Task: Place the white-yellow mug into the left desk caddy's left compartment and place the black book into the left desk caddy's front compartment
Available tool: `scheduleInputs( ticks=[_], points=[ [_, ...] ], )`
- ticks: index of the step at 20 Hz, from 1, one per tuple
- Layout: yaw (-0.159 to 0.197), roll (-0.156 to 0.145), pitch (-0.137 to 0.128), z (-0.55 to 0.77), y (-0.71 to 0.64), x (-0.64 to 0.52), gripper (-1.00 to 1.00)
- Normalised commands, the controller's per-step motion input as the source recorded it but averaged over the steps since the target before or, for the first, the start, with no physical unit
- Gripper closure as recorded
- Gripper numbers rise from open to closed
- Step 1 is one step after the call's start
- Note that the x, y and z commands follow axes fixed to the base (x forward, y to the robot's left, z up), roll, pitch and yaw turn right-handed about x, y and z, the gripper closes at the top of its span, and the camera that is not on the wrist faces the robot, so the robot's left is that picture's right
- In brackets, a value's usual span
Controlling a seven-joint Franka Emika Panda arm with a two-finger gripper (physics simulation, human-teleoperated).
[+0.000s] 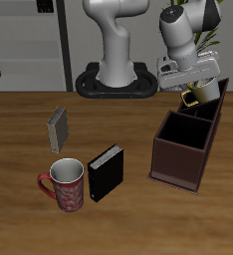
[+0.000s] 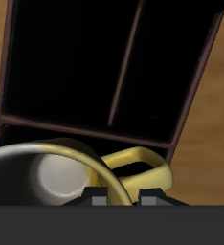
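Note:
The white-yellow mug [image 1: 202, 94] hangs in the air over the far end of the left desk caddy [image 1: 178, 159], tilted, with my gripper [image 1: 191, 88] shut on it. In the wrist view the mug's pale rim [image 2: 33, 163] and yellow handle [image 2: 133, 165] sit just ahead of the gripper [image 2: 123, 199]. Beyond them, the caddy's dark dividers [image 2: 131, 57] mark off two narrow sections. The black book [image 1: 105, 172] stands upright on the table, well away from the caddy and nearer the front edge.
A red patterned mug [image 1: 65, 184] stands beside the black book near the table's front edge. A small grey book [image 1: 58, 127] stands farther back. The robot's base [image 1: 116, 80] sits at the table's back.

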Motion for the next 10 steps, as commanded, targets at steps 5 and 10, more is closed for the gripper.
scheduleInputs(
  ticks=[5, 10],
  points=[
    [-0.02, 0.068, 0.154, -0.32, 0.08, 0.01, 1.0],
    [-0.053, 0.092, 0.12, -0.1, 0.07, -0.03, -1.0]
  ],
)
